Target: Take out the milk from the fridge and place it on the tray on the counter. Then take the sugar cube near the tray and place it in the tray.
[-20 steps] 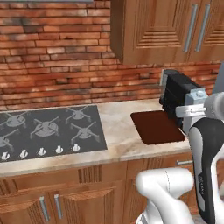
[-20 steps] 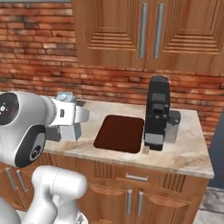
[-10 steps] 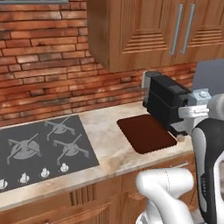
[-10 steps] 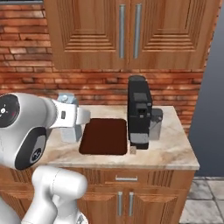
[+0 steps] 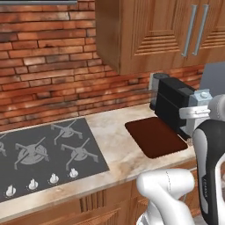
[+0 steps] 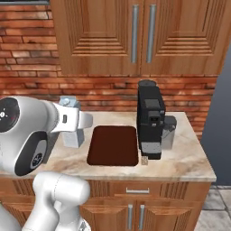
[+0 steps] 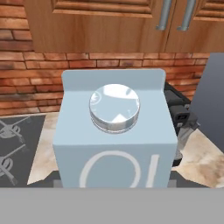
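One milk [image 7: 116, 135] sat gripped in the hand [image 6: 72, 135], up off the desk [image 6: 180, 158]. Ahead and below lay one tray [image 6: 113, 145], bare; one sugar cube [image 6: 145, 160] lay beside it.

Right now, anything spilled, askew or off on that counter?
Nothing stands out. The tray lies flat and bare on the counter, the sugar cube sits by its right corner in front of the coffee machine, and the milk is upright, cap on, held in the gripper.
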Robot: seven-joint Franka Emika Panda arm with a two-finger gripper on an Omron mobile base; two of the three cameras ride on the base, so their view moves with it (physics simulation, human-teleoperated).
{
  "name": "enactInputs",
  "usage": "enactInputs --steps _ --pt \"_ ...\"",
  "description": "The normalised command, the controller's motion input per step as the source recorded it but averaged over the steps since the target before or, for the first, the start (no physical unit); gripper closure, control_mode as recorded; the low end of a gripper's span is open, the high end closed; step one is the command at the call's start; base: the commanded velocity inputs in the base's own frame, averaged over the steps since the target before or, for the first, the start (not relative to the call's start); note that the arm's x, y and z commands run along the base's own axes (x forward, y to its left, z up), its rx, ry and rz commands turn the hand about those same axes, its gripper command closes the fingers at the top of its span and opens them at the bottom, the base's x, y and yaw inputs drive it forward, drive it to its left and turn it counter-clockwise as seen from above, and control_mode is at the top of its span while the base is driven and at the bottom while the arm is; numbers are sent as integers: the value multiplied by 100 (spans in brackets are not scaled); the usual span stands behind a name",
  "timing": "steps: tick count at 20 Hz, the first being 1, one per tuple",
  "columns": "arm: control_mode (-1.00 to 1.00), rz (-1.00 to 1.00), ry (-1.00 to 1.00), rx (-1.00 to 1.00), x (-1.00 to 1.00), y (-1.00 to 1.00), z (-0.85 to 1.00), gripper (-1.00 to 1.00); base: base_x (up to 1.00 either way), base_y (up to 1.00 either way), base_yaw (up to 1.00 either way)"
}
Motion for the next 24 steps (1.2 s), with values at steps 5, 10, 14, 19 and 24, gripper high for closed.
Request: enactInputs --steps 5,10,14,19,24 --pt "100 0 0 0 0 0 0 100 84 63 -7" --pt "100 0 0 0 0 0 0 100 54 43 -25" --pt "100 0 0 0 0 0 0 100 38 30 -15" --pt "-100 -6 0 0 14 10 -14 100 20 10 -6" --pt "-100 -18 0 0 53 51 -52 100 0 0 0"
